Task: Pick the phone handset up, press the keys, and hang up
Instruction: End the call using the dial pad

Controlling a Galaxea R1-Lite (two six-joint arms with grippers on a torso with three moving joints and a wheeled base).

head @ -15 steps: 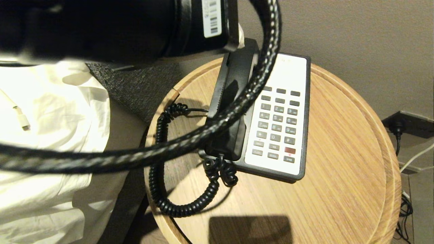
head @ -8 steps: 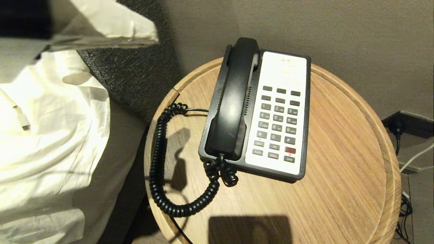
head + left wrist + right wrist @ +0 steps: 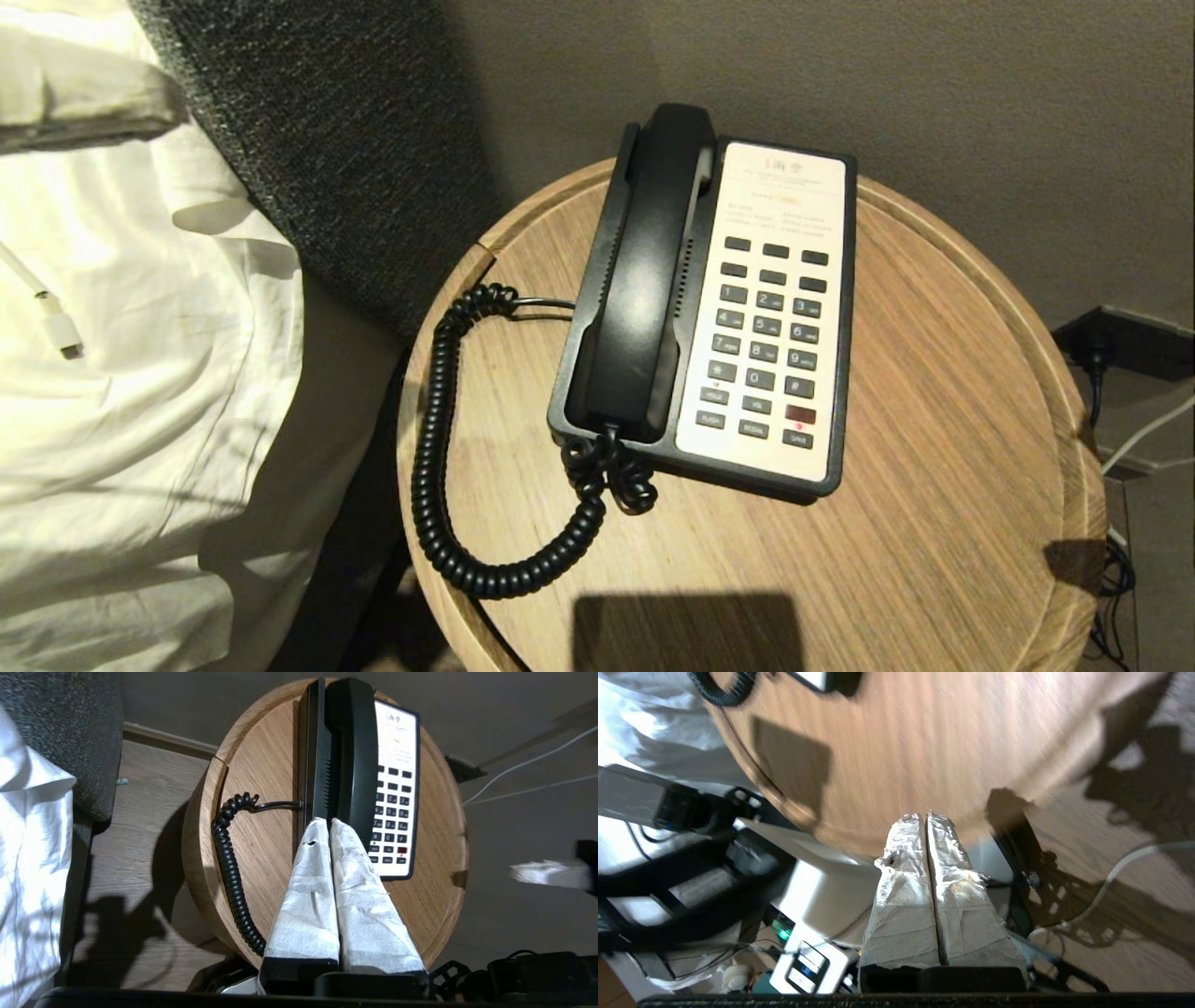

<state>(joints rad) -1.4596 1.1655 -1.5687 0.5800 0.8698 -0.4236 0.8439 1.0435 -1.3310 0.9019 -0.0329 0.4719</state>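
round wooden table (image 3: 934,392) by wall, phone handset (image 3: 644,280) cradled near its far edge

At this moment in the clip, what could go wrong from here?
1. The glossy black handset lies in its cradle; the shut left gripper would need to open first.
2. The black coiled cord loops near the round wooden table's edge and might snag.
3. The small grey keys sit closely, so a mispress seems possible.

Handset (image 3: 644,280), glossy black, slim, rounded ends, seated in cradle along phone's left side, lengthwise; coiled cord at its near end, looping on the table. Keys (image 3: 766,341) dark grey, rows of three, one red, on cream faceplate just right of handset
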